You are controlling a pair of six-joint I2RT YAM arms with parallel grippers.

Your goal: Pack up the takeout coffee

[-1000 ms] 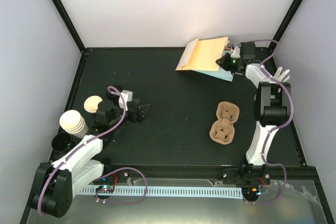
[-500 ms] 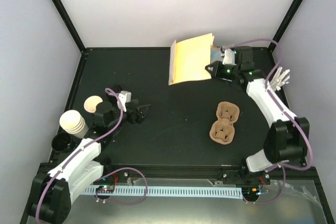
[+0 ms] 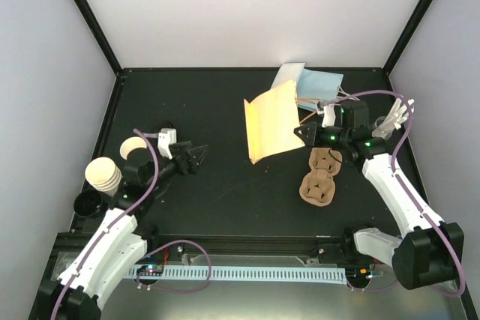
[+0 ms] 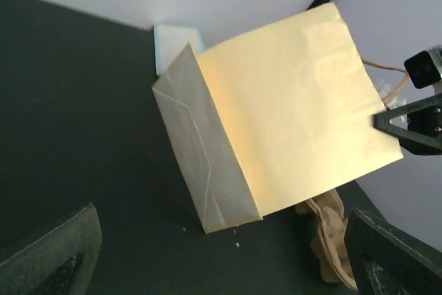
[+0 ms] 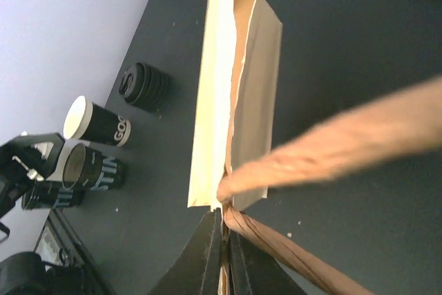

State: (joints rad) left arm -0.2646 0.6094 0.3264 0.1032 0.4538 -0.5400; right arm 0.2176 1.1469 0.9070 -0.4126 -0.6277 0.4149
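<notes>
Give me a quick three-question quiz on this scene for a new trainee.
1. True or false: the right arm's fingers are shut on the tan paper bag.
2. Which lies nearest the bag? A: the brown moulded-pulp cup carrier. B: the stack of cream paper cups. C: the stack of black plastic lids.
3. Fill in: the left arm's fingers stand ____.

Key: 1 true; 2 A; 3 open.
</notes>
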